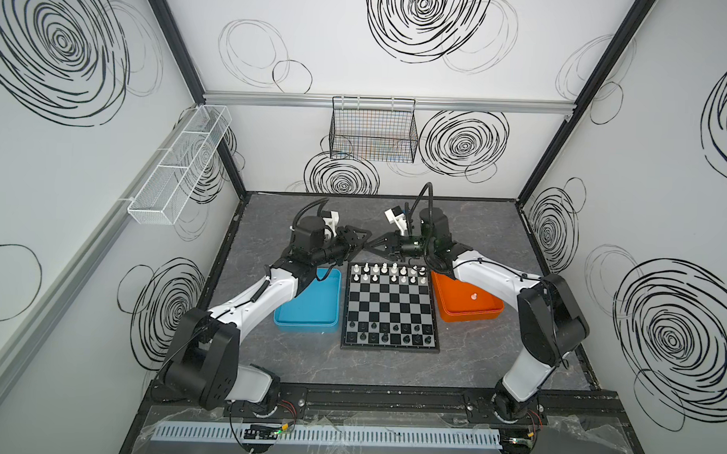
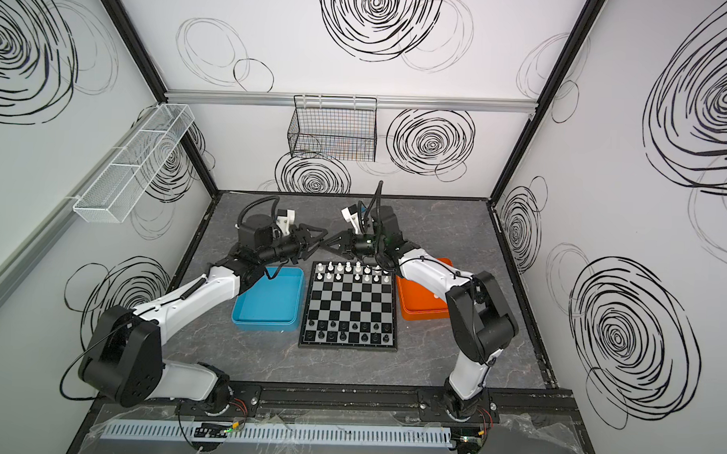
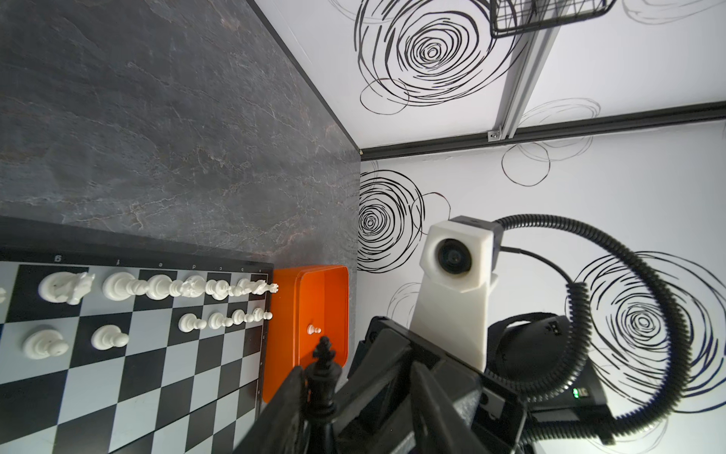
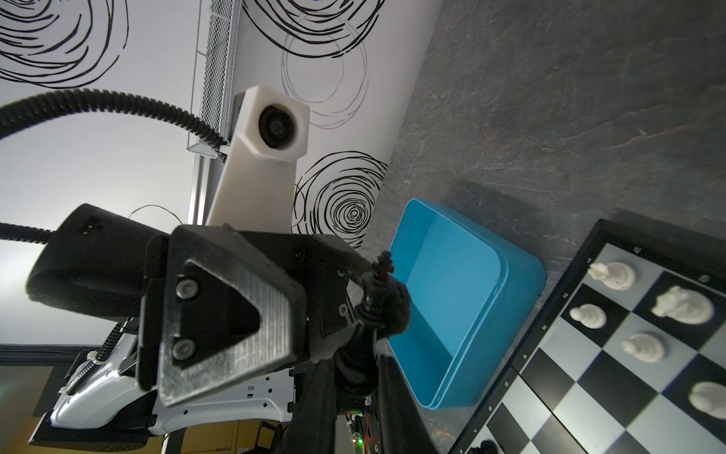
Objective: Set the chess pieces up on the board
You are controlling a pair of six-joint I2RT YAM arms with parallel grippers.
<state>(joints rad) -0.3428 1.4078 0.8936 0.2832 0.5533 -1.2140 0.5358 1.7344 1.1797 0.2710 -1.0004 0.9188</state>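
Observation:
The board (image 1: 390, 304) lies mid-table, with white chess pieces (image 1: 389, 272) on its two far rows and black ones (image 1: 387, 333) on its two near rows. Both grippers meet in the air just beyond the board's far edge. My right gripper (image 1: 378, 246) (image 4: 353, 377) is shut on the base of a black king (image 3: 323, 373) (image 4: 381, 275). My left gripper (image 1: 363, 236) (image 3: 357, 377) stands open around that king. One of its fingers (image 3: 290, 397) lies beside the king and the other stands well apart. A white pawn (image 1: 473, 297) (image 3: 313, 329) stands in the orange tray (image 1: 467, 315).
A blue tray (image 1: 309, 301) sits left of the board under my left forearm, with nothing visible inside. The orange tray is partly under my right forearm. A black wire basket (image 1: 373, 128) hangs on the back wall and a white mesh shelf (image 1: 181, 163) on the left wall.

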